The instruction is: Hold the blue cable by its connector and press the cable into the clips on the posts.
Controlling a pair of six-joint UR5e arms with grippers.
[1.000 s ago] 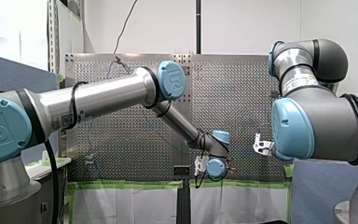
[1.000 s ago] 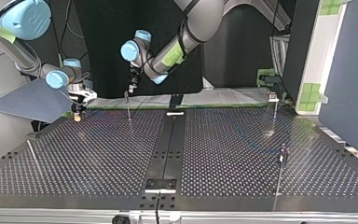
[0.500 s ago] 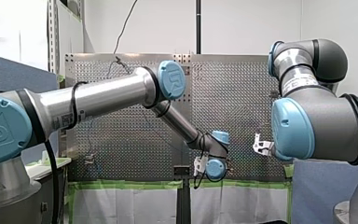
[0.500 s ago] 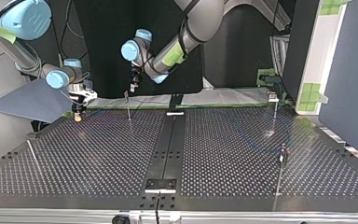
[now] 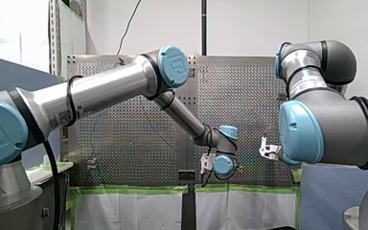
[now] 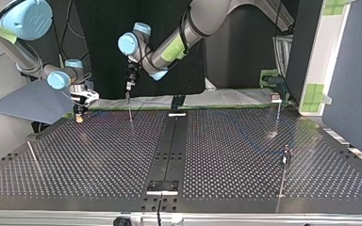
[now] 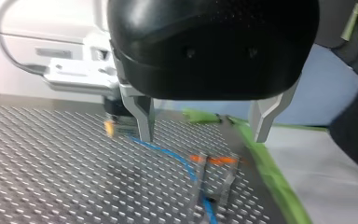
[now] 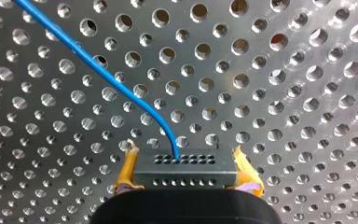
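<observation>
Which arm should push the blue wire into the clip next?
Probably left: my left gripper, open, hangs over the blue cable by a post; my right gripper is shut on the connector.

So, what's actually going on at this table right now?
My right gripper, with yellow pads, is shut on the dark rectangular connector of the thin blue cable, low over the perforated metal table. My left gripper, open and empty, hangs above a thin metal post near the cable. Whether the cable sits in its clip is unclear.
</observation>
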